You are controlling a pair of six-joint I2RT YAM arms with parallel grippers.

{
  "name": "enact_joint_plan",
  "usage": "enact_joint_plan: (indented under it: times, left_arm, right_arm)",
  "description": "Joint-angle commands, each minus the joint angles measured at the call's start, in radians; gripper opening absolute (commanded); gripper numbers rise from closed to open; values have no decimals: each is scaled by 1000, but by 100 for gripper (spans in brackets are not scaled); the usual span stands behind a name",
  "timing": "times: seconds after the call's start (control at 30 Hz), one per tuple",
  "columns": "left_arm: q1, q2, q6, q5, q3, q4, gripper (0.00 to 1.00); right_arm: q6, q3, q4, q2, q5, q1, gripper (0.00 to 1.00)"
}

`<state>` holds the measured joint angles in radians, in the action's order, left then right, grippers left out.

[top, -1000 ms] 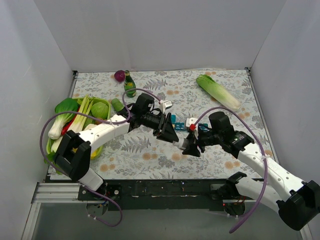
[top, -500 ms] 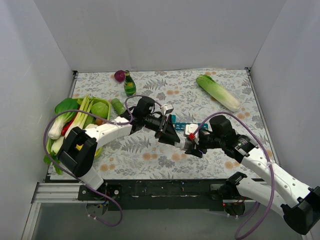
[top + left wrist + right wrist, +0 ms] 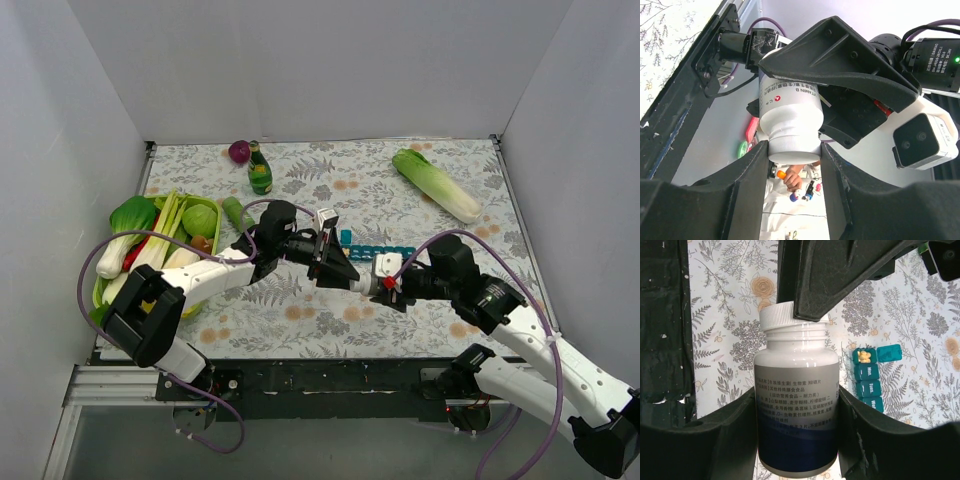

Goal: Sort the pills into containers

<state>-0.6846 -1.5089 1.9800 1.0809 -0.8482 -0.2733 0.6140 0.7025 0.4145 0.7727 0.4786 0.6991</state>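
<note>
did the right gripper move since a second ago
Yes. The right gripper, holding the white bottle, rose a little and turned: it overlapped the teal pill box before, now most of that row shows.

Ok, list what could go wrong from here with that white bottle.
1. The left gripper pinches the ribbed white cap while the right gripper clamps the white plastic pill bottle; if the cap pops off, pills may scatter over the floral tablecloth.
2. The bottle appears beside, not over, the teal-blue plastic pill box, whose open compartment holds yellow pills that a bump could spill.
</note>
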Motion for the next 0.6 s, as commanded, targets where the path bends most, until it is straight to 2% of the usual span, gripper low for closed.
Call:
enact_joint_plan:
  times: [0.0, 0.07, 0.2, 0.3, 0.33, 0.43, 0.47, 0.53, 0.57]
  left_arm:
    - [-41, 23, 90, 50, -8, 57, 6]
    - [-52, 3, 42, 63, -37, 92, 6]
    - [-81, -40, -168, 82, -146, 267, 6]
    - [-96, -54, -400, 73, -242, 473, 6]
    - [-102, -51, -517, 50, -273, 520, 6]
    - [-108, -31, -660, 47, -313, 634, 6]
    - [-109, -24, -763, 40, -324, 667, 7]
    - [-109, -23, -840, 31, -339, 747, 7]
    - [-110, -31, -934, 27, -376, 791, 7]
  right_arm:
    - [21, 11, -264, -19, -67, -3, 3]
    - [17, 8, -263, -18, -34, -3, 3]
    - [-40, 9, -240, -12, 90, -3, 3]
    - [-103, 11, -226, -1, 167, -3, 3]
    - [-111, 12, -218, 3, 184, -3, 2]
    - [-178, 14, -209, 10, 242, -4, 3]
    - [-198, 12, -210, 11, 262, -4, 2]
    - [-264, 5, -235, 22, 311, -6, 3]
    - [-278, 5, -241, 28, 325, -6, 3]
